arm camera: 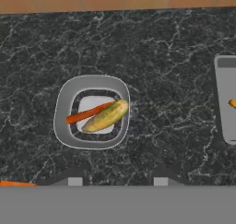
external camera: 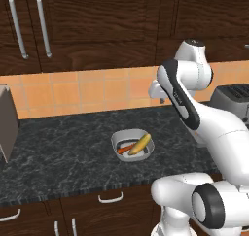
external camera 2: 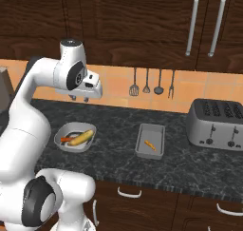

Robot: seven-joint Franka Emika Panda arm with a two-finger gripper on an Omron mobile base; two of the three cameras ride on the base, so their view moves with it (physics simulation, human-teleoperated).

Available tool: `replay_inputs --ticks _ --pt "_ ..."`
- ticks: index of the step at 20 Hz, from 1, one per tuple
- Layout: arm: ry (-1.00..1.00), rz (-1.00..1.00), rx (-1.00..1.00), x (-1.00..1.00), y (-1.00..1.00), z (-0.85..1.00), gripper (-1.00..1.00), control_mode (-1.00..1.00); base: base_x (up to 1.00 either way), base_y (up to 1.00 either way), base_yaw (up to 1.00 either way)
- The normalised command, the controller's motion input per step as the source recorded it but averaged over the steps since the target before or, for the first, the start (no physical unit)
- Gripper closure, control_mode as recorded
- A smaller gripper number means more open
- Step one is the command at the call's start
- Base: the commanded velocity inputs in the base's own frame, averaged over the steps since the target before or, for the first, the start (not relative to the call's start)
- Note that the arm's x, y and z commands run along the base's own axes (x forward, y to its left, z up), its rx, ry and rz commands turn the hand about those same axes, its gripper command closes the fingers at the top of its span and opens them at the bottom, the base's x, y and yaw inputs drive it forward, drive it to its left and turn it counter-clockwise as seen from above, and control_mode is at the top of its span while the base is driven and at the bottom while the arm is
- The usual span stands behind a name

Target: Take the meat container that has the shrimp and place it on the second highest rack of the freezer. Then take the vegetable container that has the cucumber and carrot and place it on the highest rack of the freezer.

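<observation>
The vegetable container (external camera: pixel 127 132) is a grey bowl on the dark stone counter, holding the yellowish-green cucumber (external camera: pixel 141 143) and the orange carrot (external camera: pixel 125 148). In the hand view that bowl (arm camera: pixel 64 103) lies left of centre, cucumber (arm camera: pixel 107 117) across carrot (arm camera: pixel 85 113). To its right lies the meat container (external camera 2: pixel 142 142), a grey rectangular tray with the small orange shrimp (external camera 2: pixel 150 145); its edge (arm camera: pixel 225 108) reaches the hand view's right side. My gripper (external camera 2: pixel 79 100) hangs high above the counter, over the near side of the bowl (external camera 2: pixel 61 139), pointing down. It is open with nothing between its fingertips (arm camera: pixel 75 178). The freezer is out of view.
A silver toaster (external camera 2: pixel 216 118) stands at the right end of the counter. Kitchen utensils (external camera 2: pixel 152 82) hang on the orange tiled wall behind the tray. A grey block (external camera: pixel 6 121) stands at the counter's left end. Dark wooden cabinets run above and below.
</observation>
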Motion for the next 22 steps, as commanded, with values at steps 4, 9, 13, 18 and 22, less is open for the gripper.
replay_inputs --ticks 4,9,13,18,22 --pt "0.01 -0.04 0.0 -0.38 -0.09 -0.07 -1.0 -1.0 0.0 0.0 0.0" --pt "0.01 -0.23 0.0 -0.77 -0.47 -0.36 -1.0 -1.0 0.0 0.0 0.0" --pt "0.01 -0.44 0.07 -0.25 -0.97 -0.56 -1.0 -1.0 0.0 0.0 0.0" --pt "0.0 -0.52 0.19 0.0 -1.0 -0.55 -1.0 -1.0 0.0 0.0 0.0" --pt "0.03 -0.46 0.41 0.05 -1.0 -0.32 -1.0 -1.0 0.0 0.0 0.0"
